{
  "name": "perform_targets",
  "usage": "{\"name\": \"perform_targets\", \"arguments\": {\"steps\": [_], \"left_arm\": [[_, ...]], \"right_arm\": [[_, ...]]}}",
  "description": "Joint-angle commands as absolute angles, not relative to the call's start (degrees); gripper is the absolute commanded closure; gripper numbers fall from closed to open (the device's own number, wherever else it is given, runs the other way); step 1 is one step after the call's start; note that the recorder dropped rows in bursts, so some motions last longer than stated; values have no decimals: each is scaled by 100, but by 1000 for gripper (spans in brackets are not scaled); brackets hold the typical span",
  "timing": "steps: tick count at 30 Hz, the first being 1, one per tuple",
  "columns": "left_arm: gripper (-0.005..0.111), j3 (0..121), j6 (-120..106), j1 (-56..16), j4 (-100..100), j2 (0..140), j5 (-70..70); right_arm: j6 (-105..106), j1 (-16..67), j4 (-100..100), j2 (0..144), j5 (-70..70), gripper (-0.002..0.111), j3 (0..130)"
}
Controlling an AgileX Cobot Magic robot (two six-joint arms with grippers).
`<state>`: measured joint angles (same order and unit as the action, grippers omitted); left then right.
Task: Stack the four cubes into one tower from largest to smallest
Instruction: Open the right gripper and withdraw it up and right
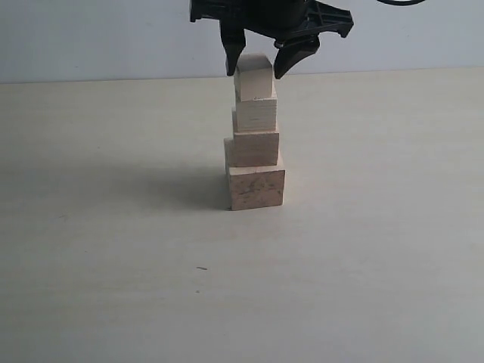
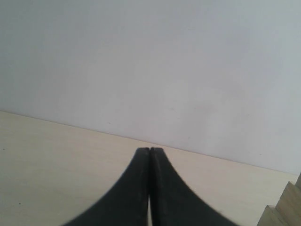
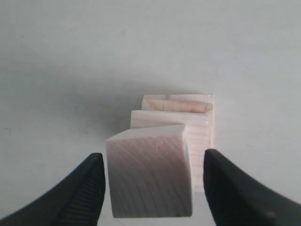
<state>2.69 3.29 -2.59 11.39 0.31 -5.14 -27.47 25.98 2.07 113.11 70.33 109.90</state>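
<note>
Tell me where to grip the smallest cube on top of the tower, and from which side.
Take the smallest cube by its two opposite vertical faces, coming straight down from above. It tops a narrow tower, so a sideways approach would likely topple it. The right claw straddles it, open. The cube looks twisted against the tower, so square the claw to the cube's own faces.

My right pincer [image 1: 257, 72] is matt black plastic, its body broad and angular with winged edges; a dark cable [image 1: 399, 2] loops above it. Its fingers [image 3: 80, 195] are curved and tapering, finely ribbed on the inner faces. My left pincer [image 2: 149, 151] shows the same black, flaring fingers.
</note>
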Motion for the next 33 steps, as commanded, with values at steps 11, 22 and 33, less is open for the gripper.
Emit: {"name": "perform_targets", "arguments": {"steps": [11,22,33], "left_arm": [[107,262,325,-296,1131,0,-506],[107,262,325,-296,1131,0,-506],[107,262,914,-290,1154,0,-448]], "right_arm": [[-2517,2583,-1246,11001,6996,61,11901],[-2481,1149,-1333,10972,6374,108,11172],[-3495,933,-1877,9040,575,108,6610]]}}
